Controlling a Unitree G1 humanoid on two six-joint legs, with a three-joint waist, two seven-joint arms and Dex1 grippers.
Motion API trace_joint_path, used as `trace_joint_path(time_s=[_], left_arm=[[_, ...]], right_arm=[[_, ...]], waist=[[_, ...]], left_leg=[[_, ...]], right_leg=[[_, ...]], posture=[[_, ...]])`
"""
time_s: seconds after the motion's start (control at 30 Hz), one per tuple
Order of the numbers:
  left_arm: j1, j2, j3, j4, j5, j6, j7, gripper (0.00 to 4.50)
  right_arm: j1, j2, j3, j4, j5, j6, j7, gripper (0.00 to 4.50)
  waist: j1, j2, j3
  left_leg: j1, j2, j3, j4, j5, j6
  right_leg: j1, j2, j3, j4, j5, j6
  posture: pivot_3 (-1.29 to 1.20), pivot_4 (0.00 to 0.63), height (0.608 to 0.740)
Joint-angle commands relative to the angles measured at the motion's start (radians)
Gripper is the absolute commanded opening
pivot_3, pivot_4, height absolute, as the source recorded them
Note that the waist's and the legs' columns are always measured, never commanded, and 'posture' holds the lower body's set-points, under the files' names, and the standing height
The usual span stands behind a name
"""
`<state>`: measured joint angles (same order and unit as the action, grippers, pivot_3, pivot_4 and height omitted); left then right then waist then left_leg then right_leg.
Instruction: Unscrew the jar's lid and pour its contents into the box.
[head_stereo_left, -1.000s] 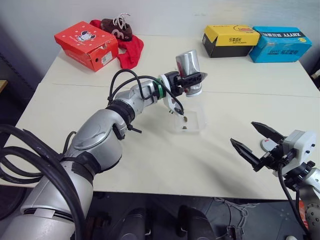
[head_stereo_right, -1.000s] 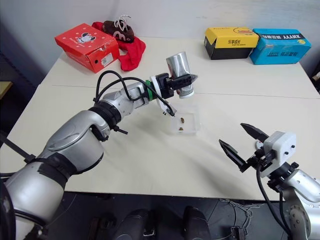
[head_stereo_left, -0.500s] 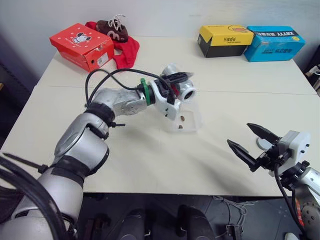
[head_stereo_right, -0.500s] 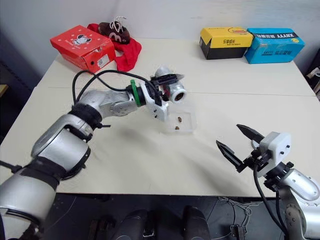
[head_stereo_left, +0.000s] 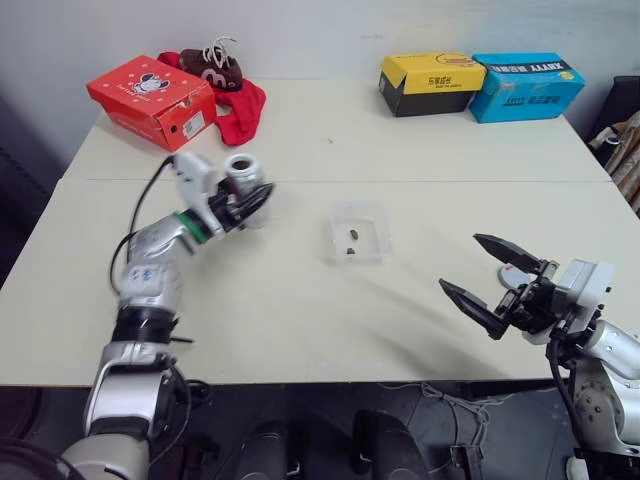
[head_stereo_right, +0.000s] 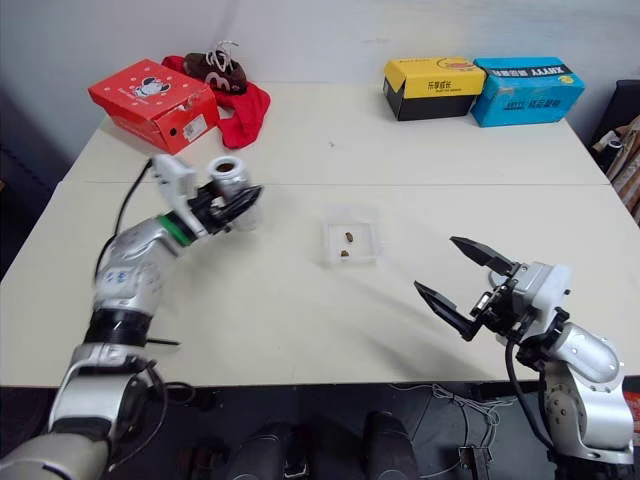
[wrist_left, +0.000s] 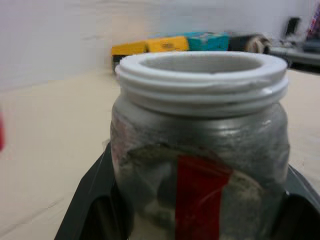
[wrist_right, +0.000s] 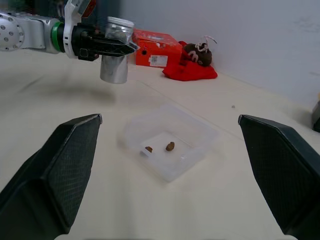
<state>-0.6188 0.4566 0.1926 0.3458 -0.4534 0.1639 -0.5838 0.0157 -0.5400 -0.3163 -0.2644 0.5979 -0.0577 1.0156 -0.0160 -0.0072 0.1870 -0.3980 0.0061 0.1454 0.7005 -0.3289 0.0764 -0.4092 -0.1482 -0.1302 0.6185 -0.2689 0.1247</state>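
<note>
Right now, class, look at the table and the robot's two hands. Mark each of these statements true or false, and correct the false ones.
1. The left hand holds the jar upright with its mouth open. True.
2. The jar is directly above the clear box. False: it is held off to the box's left, over bare table.
3. Two small brown pieces lie in the clear box. True.
4. The right hand is clamped on the lid. False: it is open and holds nothing.
5. The yellow box and the blue box stand side by side at the table's far edge. True.
</note>
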Motion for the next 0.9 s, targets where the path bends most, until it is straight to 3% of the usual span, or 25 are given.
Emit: trace_joint_path(time_s=[0.03,0.2,0.5,0.67,0.9], left_arm=[[0.118,0.044,0.177,-0.151,-0.026,0.044,0.162,2.4],[0.286,0.057,0.272,-0.187,0.021,-0.053,0.213,2.4],[0.307,0.066,0.276,-0.008,0.108,-0.265,0.206,2.4],[0.312,0.041,0.29,0.019,0.08,-0.291,0.199,2.4],[0.327,0.042,0.304,0.047,0.071,-0.304,0.184,4.49]], right_arm=[[-0.035,0.011,0.029,0.005,0.013,-0.05,0.045,4.49],[-0.074,0.005,0.085,0.029,0.008,-0.068,0.107,4.49],[-0.096,-0.018,0.102,0.058,0.008,-0.048,0.13,4.49],[-0.085,-0.032,0.091,0.053,0.006,-0.037,0.12,4.49],[-0.051,-0.051,0.067,0.02,0.017,-0.016,0.092,4.5]], waist=[[0.002,0.0,0.0],[0.015,0.0,0.0],[0.031,-0.001,-0.001],[0.023,-0.001,-0.001],[0.014,-0.001,-0.001]], left_leg=[[0.001,0.0,0.0,0.0,0.0,0.0],[0.011,0.0,0.0,-0.003,-0.004,-0.003],[0.011,0.001,-0.002,-0.004,-0.01,-0.011],[0.011,0.005,-0.001,-0.004,-0.011,-0.013],[0.011,0.005,-0.001,-0.005,-0.011,-0.013]], right_leg=[[0.001,0.0,0.001,0.0,0.0,0.0],[0.009,-0.002,0.003,-0.001,-0.001,-0.002],[0.01,-0.005,0.007,-0.008,-0.001,-0.002],[0.01,-0.002,0.003,-0.007,-0.001,-0.003],[0.01,-0.002,0.002,-0.008,-0.001,-0.003]], posture=[[0.0,0.15,0.74],[0.0,0.15,0.74],[0.0,0.15,0.74],[0.0,0.15,0.74],[0.0,0.15,0.74]])
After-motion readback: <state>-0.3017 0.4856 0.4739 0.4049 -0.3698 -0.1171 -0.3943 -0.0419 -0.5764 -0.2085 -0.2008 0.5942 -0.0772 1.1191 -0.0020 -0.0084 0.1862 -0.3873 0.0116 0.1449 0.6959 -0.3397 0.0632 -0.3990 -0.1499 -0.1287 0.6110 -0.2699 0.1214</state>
